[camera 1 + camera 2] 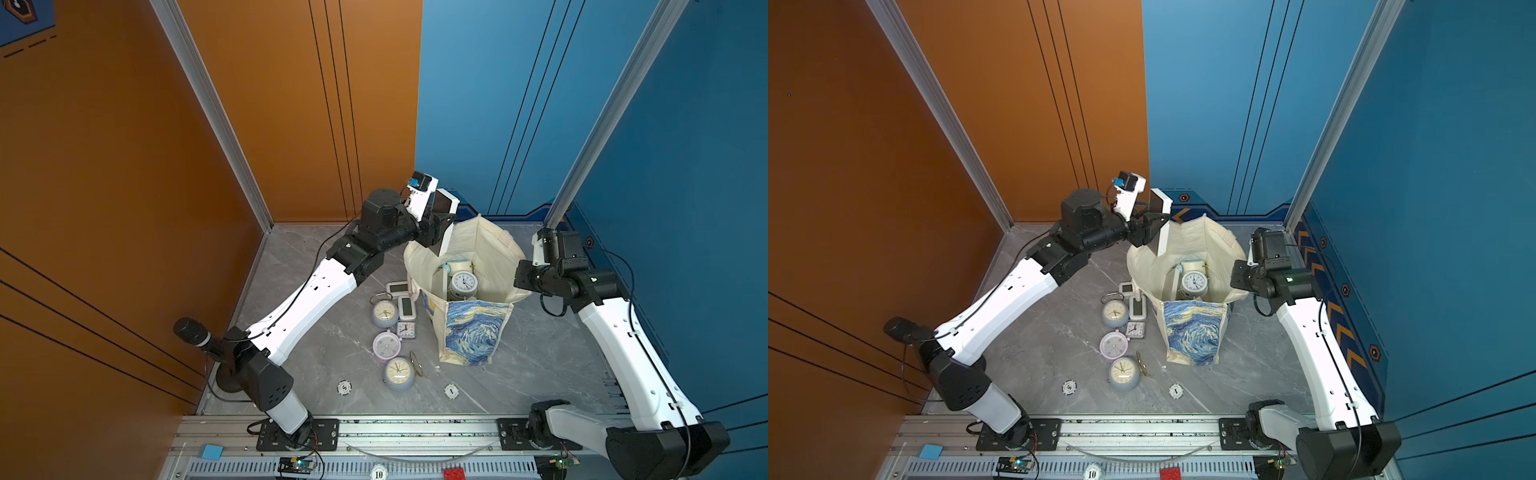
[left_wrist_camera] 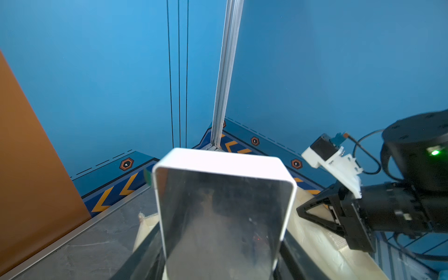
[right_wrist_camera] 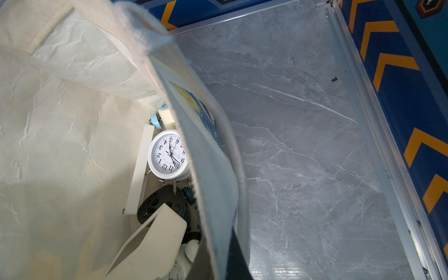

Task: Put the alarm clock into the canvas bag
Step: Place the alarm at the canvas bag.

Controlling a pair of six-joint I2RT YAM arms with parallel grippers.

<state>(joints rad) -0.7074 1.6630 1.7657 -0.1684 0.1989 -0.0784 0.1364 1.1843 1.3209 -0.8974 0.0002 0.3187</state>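
left pincer holding one alarm clock, right pincer pinching one canvas bag, six clocks beside

On the worktop below the left hand, three round clocks, two rectangular digital clocks, one small square clock, two white chips and one canvas bag are counted, one mirror-faced clock is held in that hand, and the clocks piled in the bag are too overlapped to be counted.
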